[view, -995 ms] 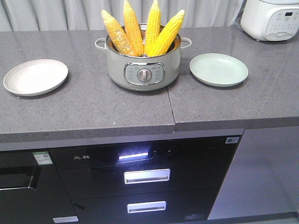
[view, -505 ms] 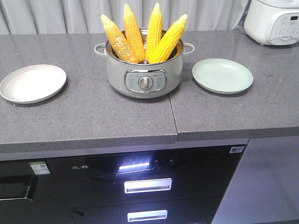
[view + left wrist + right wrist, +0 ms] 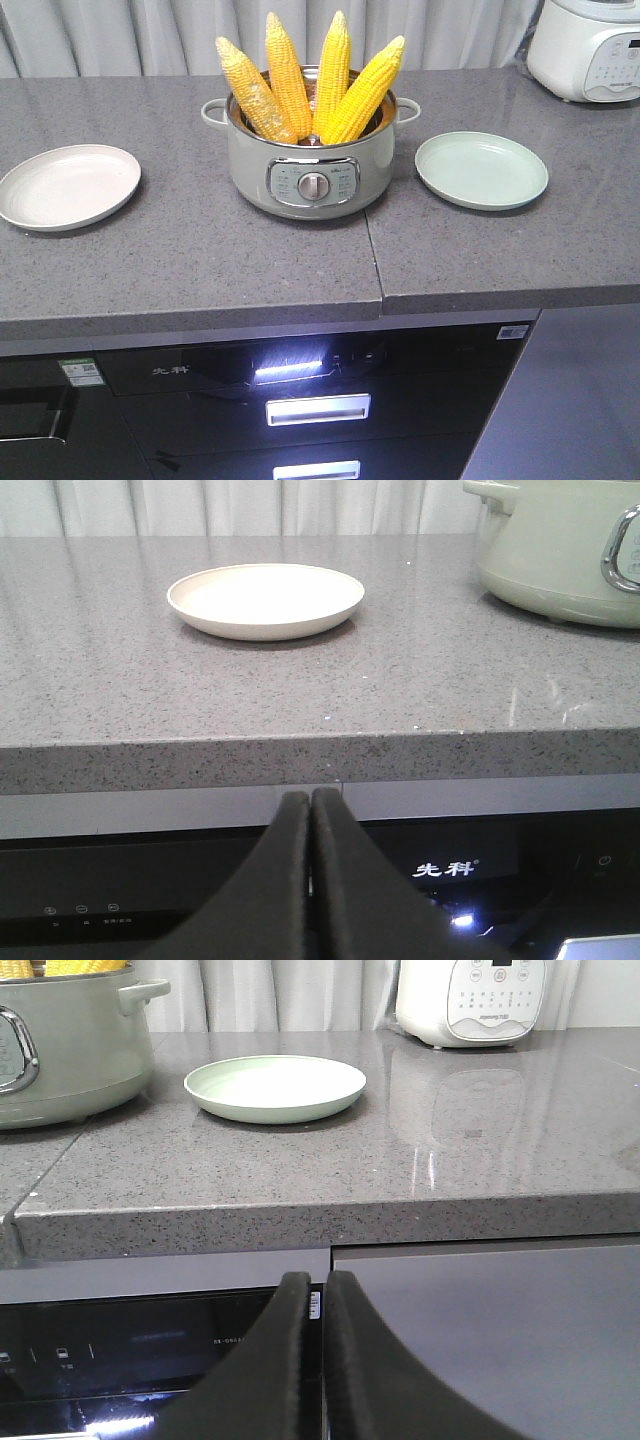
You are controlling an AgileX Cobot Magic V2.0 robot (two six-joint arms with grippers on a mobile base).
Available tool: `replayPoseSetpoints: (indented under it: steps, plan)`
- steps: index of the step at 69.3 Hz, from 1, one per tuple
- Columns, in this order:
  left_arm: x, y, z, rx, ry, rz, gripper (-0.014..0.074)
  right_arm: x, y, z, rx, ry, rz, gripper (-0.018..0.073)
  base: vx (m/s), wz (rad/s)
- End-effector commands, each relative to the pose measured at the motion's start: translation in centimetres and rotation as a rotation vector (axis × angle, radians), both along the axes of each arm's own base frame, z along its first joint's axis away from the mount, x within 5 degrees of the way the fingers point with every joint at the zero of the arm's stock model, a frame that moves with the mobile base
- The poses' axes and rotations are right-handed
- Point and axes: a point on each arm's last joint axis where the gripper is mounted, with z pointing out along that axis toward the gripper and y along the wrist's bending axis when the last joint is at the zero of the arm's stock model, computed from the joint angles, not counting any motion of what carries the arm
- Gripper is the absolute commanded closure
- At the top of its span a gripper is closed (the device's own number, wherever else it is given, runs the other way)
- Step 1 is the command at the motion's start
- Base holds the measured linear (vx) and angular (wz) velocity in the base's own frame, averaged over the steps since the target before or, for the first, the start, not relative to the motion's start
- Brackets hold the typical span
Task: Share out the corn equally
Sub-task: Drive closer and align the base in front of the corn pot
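Observation:
Several yellow corn cobs [image 3: 300,85] stand upright, tips up, in a pale green electric pot [image 3: 312,175] at the middle of the grey counter. A white plate [image 3: 68,185] lies left of the pot and a light green plate [image 3: 482,170] lies right of it; both hold nothing. Neither gripper shows in the front view. In the left wrist view my left gripper [image 3: 311,798] is shut on nothing, below the counter's front edge, facing the white plate [image 3: 265,598]. My right gripper [image 3: 318,1280] is likewise shut and low, facing the green plate [image 3: 275,1087].
A white rice cooker [image 3: 590,45] stands at the counter's back right corner. Curtains hang behind the counter. Below its front edge [image 3: 300,325] sit dark appliance fronts with lit drawer handles [image 3: 318,408]. A seam in the countertop [image 3: 372,240] runs forward from the pot.
The counter, pot and plates now sit lower and slightly larger in the front view, so the view has moved closer. Nothing on the counter has shifted.

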Motion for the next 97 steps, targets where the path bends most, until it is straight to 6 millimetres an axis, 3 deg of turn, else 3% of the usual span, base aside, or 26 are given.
replayPoseSetpoints:
  steps: [1,97]
  plan:
    - [0.0,-0.07,0.75,-0.013,-0.094,-0.008,0.0605,0.08,0.02,0.54,-0.012,-0.072,0.001,0.0567,0.04,0.01]
    - [0.0,-0.07,0.75,-0.013,-0.094,-0.008,0.0605,0.08,0.02,0.51,-0.012,-0.069,0.0,0.0567,0.05,0.01]
